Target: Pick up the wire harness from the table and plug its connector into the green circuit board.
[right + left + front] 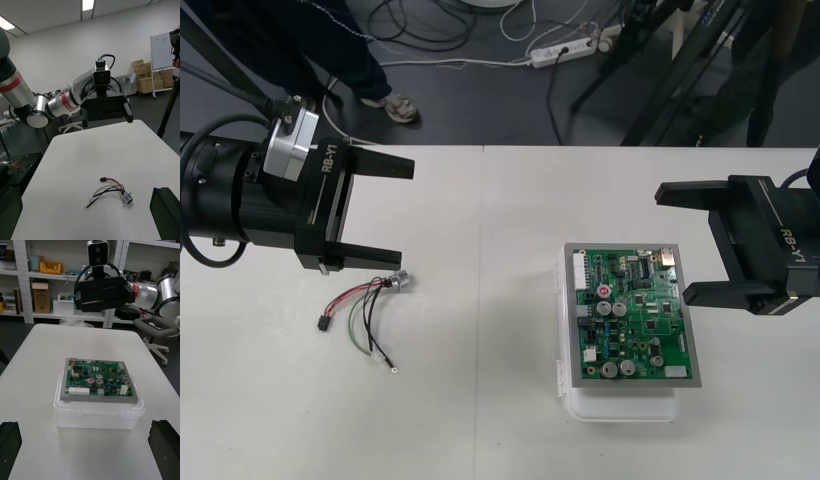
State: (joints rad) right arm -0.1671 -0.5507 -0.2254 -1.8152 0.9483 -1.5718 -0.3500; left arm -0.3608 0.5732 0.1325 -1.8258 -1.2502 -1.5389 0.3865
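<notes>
wire harness (365,312) is lying loose on the table (480,420), w/ its red, black and green wires fanning out. its round metal socket (401,283) is sitting just beside the tip of the left pincer's nearer finger. the small black plug (325,323) is lying further back, level w/ the pincer's palm. nothing is holding it and it's not plugged in.

left pincer (405,212) is standing wide open w/ nothing between the fingers, and the harness is lying outside the gap on the robot's side. the green circuit board (632,315) is sitting on its white base (620,405), well apart from the left pincer. it's just beside the right pincer (672,243), nearest that one's nearer finger. the right pincer is also gaping wide and gripping nothing.

the front view is giving the layout but not the heights. the right wrist view is adding those: the left pincer (107,108) is hanging clear above the table, beyond the harness (110,189). the harness is lying flat, w/ socket (127,198) toward the right pincer and plug (102,179) on the far side. one of the right pincer's own fingers (165,210) is rising near a bottom corner.

the left wrist view is looking the other way. the board (98,379) is facing up on the base (99,414), w/ the right pincer (103,294) hovering beyond and above it, not touching. the left pincer's own fingers (9,444) are standing far apart at the two bottom corners.
</notes>
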